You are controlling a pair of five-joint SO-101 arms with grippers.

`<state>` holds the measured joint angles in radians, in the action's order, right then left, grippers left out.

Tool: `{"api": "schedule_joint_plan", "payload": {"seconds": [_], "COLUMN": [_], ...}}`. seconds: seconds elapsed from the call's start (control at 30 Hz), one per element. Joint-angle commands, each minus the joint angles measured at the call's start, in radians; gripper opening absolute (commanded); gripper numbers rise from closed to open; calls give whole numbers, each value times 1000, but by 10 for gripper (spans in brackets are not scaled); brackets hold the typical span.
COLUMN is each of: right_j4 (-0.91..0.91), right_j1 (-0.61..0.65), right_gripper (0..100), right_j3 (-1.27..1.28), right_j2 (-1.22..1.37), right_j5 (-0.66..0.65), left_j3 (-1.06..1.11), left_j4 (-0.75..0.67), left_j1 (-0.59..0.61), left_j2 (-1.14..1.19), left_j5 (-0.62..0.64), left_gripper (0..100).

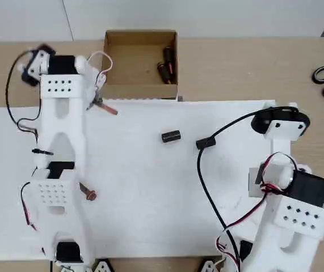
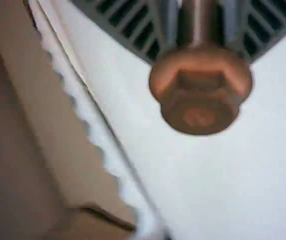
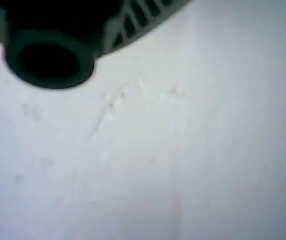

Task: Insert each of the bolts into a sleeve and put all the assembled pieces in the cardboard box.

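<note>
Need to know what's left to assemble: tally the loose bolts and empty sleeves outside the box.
Bolts: 2, the held bolt in the left arm's jaws and the loose bolt on the white mat.
Sleeves: 3, the held sleeve in the right arm's jaws and the two loose sleeves on the mat.
Total: 5.

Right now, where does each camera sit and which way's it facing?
High: fixed over table, looking down on mat, box, left arm, right arm.
Left wrist: on left arm, facing along its hand to the held bolt, mat beyond.
Right wrist: on right arm, facing mat past its hand and held sleeve.
Shared: high and left wrist show that bolt; all three, mat.
</note>
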<state>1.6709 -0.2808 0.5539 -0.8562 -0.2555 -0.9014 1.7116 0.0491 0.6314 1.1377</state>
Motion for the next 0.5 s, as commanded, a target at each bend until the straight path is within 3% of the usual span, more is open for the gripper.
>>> {"api": "schedule_joint_plan", "payload": {"seconds": [0.0,0.27,0.47], "right_j4": [-10,-8,-10], "right_j1": [10,197,318], "right_gripper": [4,4,4], "right_j3": [-3,-48,-163], "right_j2": [-19,-21,-21], "right_j5": [-12,-6,-12], "left_j3": [-147,-174,-165], "left_j4": [41,43,43], "left_j1": [-32,-32,-71], "left_j2": [-17,-21,-222], "left_j5": [-206,-598,-804], "left_gripper": [6,6,6]}}
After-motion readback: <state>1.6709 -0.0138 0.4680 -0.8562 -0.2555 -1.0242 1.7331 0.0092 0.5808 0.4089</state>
